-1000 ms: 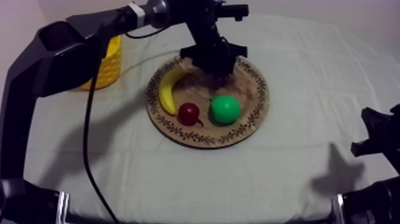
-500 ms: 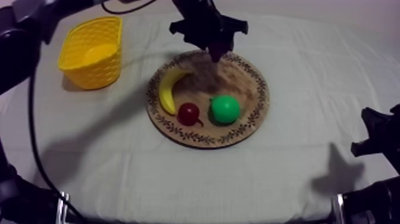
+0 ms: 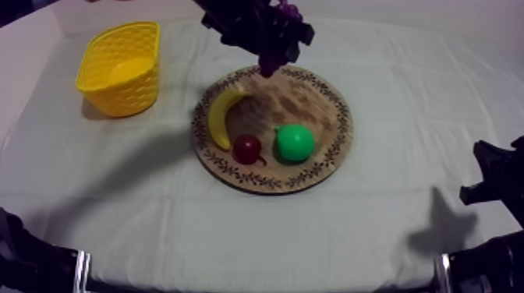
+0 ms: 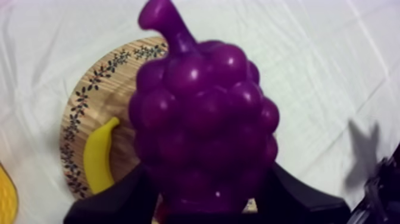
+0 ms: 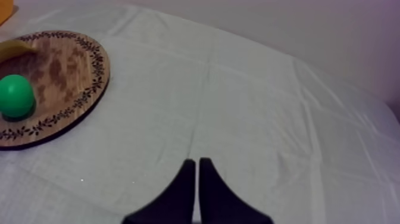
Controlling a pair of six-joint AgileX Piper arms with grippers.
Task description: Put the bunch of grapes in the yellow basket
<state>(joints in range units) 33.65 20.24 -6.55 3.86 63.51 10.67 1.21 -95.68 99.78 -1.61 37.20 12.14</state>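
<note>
My left gripper (image 3: pixel 269 47) hangs above the far rim of the round wooden board (image 3: pixel 327 105), shut on the purple bunch of grapes (image 3: pixel 287 11). In the left wrist view the bunch of grapes (image 4: pixel 202 119) sits between the black fingers (image 4: pixel 113 202), lifted well off the board (image 4: pixel 95 101). The yellow basket (image 3: pixel 121 66) stands at the far left of the table. My right gripper (image 5: pixel 197 167) rests shut as a narrow wedge over bare cloth, low at the right side (image 3: pixel 495 183).
On the board lie a banana (image 3: pixel 220 117), a small red fruit (image 3: pixel 248 148) and a green pear (image 3: pixel 295 142). The pear (image 5: pixel 15 95) and board (image 5: pixel 65 71) also show in the right wrist view. Open cloth lies between board and basket.
My left arm has risen from the board with the grapes in its fingers, and has moved up and slightly back. The basket is now uncovered. The right arm has not moved.
</note>
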